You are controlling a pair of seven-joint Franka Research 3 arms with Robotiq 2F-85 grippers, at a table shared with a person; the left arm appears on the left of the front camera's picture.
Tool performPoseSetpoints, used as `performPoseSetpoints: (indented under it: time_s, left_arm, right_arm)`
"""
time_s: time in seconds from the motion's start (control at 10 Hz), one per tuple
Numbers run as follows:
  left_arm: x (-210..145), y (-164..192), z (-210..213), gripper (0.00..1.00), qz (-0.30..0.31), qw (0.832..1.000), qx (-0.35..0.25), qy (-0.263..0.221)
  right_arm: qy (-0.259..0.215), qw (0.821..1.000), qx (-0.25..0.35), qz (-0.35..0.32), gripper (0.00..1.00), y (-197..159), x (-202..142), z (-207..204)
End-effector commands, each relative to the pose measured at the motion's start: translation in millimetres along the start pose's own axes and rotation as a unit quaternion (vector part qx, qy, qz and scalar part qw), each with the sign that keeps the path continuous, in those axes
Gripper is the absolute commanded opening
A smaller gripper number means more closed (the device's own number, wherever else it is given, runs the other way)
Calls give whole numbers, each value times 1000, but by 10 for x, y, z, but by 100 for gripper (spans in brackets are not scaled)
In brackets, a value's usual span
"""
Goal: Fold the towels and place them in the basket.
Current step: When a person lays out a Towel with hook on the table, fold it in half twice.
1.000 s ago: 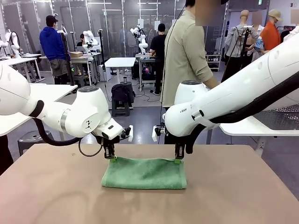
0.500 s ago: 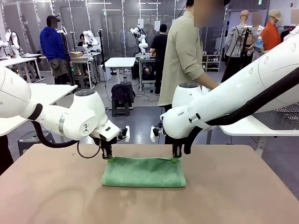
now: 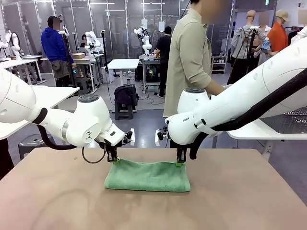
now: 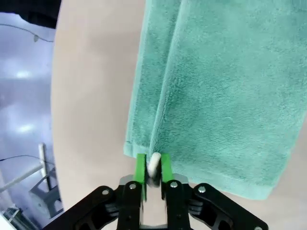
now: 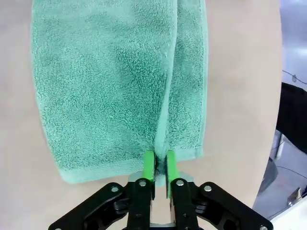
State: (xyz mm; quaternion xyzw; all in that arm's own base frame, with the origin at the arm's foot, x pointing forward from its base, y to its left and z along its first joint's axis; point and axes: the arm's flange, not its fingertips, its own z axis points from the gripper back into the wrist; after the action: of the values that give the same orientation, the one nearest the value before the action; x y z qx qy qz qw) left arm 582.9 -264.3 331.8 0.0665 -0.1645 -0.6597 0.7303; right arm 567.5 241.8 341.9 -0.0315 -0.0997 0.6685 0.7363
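A mint green towel (image 3: 147, 176) lies folded in two on the brown table (image 3: 57, 201), its long fold toward the front. My left gripper (image 3: 115, 161) stands at the towel's far left corner and my right gripper (image 3: 178, 164) at its far right corner. In the left wrist view the towel (image 4: 220, 91) reaches to my left gripper (image 4: 153, 167), whose green pads stand slightly apart around a white tag on the hem. In the right wrist view the towel (image 5: 115, 81) runs a ridge into my right gripper (image 5: 159, 165), whose pads are parted by a narrow gap. The dark mesh basket (image 3: 293, 120) shows partly behind my right arm.
A person in a beige shirt (image 3: 189, 62) stands at the table's far edge, just behind my right arm. A white side table (image 3: 259, 132) lies to the right. Bare tabletop stretches in front of and beside the towel.
Both grippers have carried the towel's far edge slightly away from me. Their pads, pinched tight before, now stand a little apart.
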Motion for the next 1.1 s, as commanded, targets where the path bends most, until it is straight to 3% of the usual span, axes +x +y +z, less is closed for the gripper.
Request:
performPoseSetpoints:
  time_s: [0.0,0.1,0.2,0.3,0.4,0.5,0.7,1.0]
  left_arm:
    - [-2,8,-39,45,5,999,33,6]
    - [-26,3,-24,50,7,999,36,7]
    - [-62,-7,-3,65,10,999,40,8]
    - [-87,-33,49,70,14,999,45,6]
    - [-123,-62,180,84,21,999,36,-14]
    - [-193,-64,391,84,29,999,11,-44]
    - [-407,36,917,84,31,995,-50,-77]
    - [-719,276,1369,84,-8,990,-110,-88]
  right_arm:
    - [-11,1000,-24,8,38,-58,-39,-18]
    - [-17,999,-41,8,44,-77,-56,5]
    - [-18,999,-43,6,58,-81,-63,36]
    - [-24,999,-44,0,64,-44,-55,95]
    - [-27,999,-36,-9,64,53,-22,228]
    - [-16,999,-19,-32,64,182,15,434]
    - [-25,988,-20,-152,64,417,137,970]
    - [-49,947,-82,-308,64,589,214,1491]
